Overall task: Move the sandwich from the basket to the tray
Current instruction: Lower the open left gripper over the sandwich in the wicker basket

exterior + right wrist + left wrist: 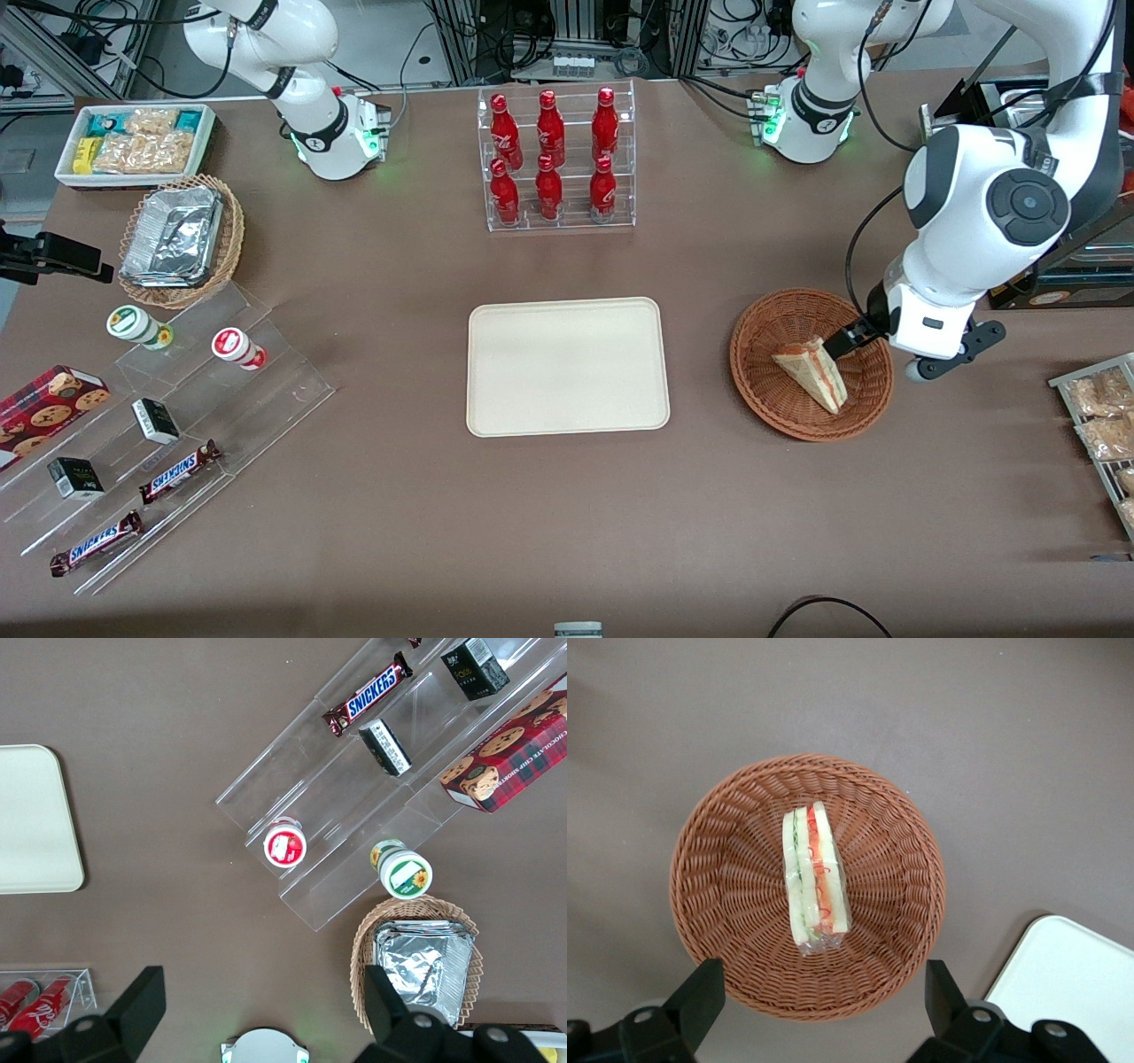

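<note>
The sandwich, a wrapped triangular wedge with orange-red and green filling, lies in the middle of the round reddish-brown wicker basket. My left gripper hovers above the basket's edge toward the working arm's end, open and empty. In the left wrist view the black fingers stand wide apart above the basket's rim, and the gripper is clear of the sandwich in the basket. The cream tray lies flat beside the basket at the table's middle, with nothing on it; its corner shows in the left wrist view.
A clear rack of red bottles stands farther from the front camera than the tray. Toward the parked arm's end are a tan wicker basket with foil, a white snack bin and acrylic steps with candy bars. Snack packets lie at the working arm's end.
</note>
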You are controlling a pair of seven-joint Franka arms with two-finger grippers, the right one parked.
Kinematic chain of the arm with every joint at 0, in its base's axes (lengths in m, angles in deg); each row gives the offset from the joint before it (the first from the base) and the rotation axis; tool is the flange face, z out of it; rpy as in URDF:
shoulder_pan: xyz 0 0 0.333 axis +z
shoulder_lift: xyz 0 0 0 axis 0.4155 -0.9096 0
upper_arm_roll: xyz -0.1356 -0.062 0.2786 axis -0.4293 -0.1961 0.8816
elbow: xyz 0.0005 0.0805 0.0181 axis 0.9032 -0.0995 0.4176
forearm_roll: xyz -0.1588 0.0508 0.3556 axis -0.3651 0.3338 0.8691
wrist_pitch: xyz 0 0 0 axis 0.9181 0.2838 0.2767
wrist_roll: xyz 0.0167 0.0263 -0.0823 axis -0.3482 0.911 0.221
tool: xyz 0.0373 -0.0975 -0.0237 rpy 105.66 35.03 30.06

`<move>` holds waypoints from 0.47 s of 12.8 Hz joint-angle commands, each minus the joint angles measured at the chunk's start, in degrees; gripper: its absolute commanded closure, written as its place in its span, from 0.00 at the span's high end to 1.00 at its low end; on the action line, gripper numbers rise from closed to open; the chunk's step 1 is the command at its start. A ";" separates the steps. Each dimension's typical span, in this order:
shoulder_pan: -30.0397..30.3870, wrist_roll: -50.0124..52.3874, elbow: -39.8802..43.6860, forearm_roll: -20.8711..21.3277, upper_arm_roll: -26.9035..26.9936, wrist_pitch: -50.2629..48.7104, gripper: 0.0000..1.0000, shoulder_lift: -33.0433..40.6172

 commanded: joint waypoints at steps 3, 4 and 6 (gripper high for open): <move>0.64 15.32 -6.08 0.13 -2.24 10.20 1.00 -1.15; 0.73 16.74 -8.10 0.13 -2.24 12.85 1.00 -1.15; 0.81 17.02 -11.09 1.01 -2.16 16.55 1.00 -1.76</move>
